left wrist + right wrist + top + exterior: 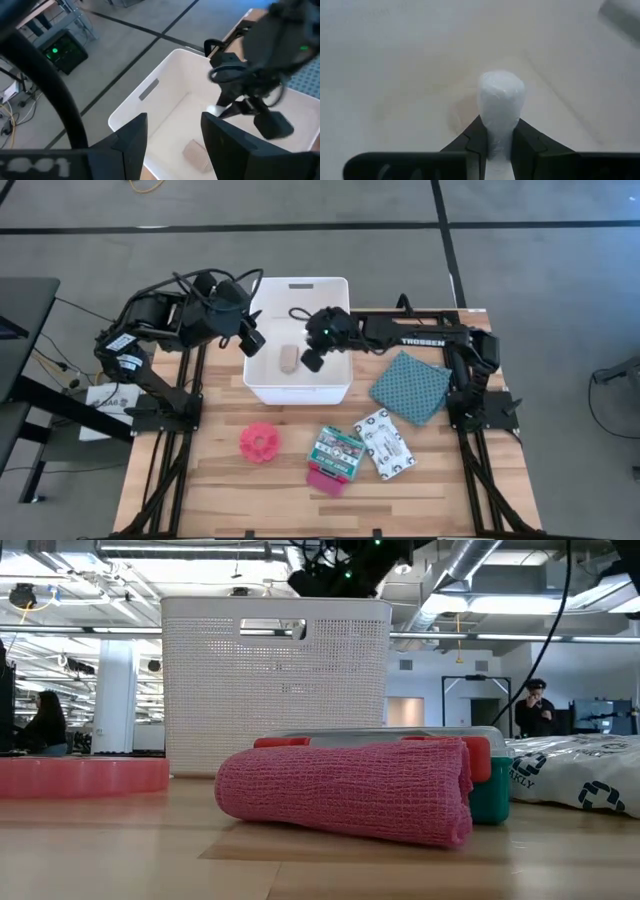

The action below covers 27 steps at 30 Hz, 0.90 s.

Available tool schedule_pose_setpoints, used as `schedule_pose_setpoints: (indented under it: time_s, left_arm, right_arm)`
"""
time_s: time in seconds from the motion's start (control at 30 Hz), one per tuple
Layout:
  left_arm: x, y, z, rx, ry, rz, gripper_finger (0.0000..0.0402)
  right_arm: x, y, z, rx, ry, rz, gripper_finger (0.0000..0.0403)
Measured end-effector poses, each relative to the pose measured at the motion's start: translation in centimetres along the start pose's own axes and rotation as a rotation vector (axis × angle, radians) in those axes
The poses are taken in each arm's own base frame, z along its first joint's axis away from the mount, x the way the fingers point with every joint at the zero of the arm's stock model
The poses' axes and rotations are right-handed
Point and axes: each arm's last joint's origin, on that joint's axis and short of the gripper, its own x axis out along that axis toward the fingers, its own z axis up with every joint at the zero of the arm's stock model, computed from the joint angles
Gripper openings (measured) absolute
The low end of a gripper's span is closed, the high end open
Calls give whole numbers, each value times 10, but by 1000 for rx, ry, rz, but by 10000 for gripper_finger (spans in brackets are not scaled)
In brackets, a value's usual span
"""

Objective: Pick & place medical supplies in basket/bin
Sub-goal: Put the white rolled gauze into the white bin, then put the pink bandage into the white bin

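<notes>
Here the white tube [500, 102] sits pinched between the right gripper's [496, 141] two fingers, its rounded end sticking out past the tips toward the floor of the bin [262, 315]. In the high view that gripper [313, 357] hangs inside the bin's rim, so the tube is over the bin but not yet resting in it. Below and to one side of the jaws a beige roll [288, 360] already lies on the bin floor.

The left gripper [172, 137] hovers by the middle of the bin's left rim, its jaws spread apart with nothing between them, and looks to be waiting.

Outside the bin, well away from both sets of jaws, the pink disc [260, 442], the teal packet [336, 448], the magenta piece [325, 480] beneath it and the white pouch [385, 443] lie on the table [220, 480], with the dotted cloth [411, 386] beside the right arm's base.

The main risk, as I judge it, is in the release: the tube is held by its upper part only, so it may cling to one finger, tip as the jaws part, or roll when it lands. The two grippers also stand close over the same bin, and a careless lift could bring them together.
</notes>
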Motion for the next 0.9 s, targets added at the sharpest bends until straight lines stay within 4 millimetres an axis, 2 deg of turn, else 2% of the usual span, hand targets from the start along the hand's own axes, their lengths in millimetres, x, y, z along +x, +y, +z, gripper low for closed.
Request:
schedule_pose_setpoints:
  time_s: [0.1, 0.17, 0.23, 0.3, 0.37, 0.43, 0.53, 0.77, 0.9]
  left_arm:
    - [0, 0, 0, 1, 0, -1, 176]
    - [0, -1, 0, 3, 1, -3, 176]
    - [0, -1, 0, 3, 1, -4, 176]
    - [0, -1, 0, 5, 1, -3, 176]
    - [0, -1, 0, 7, 2, -3, 176]
    - [0, -1, 0, 8, 4, -3, 176]
    - [1, -1, 0, 9, 4, -3, 176]
    - [1, -1, 0, 4, 9, -14, 176]
    - [1, -1, 0, 2, 12, -22, 176]
  right_arm:
    - [5, -10, 11, 19, 23, 67, 52]
    - [3, -17, 10, -6, 96, 72, 58]
    - [8, -16, 18, -51, 88, 76, 69]
    - [8, -20, 12, -86, 178, 72, 85]
    - [19, -18, 16, -127, 159, 75, 104]
    - [21, -23, 8, -148, 255, 69, 125]
    - [30, -23, 15, -144, 203, 58, 154]
    - [43, -22, 10, -140, 243, 56, 199]
    - [30, -20, 20, -152, 265, 60, 205]
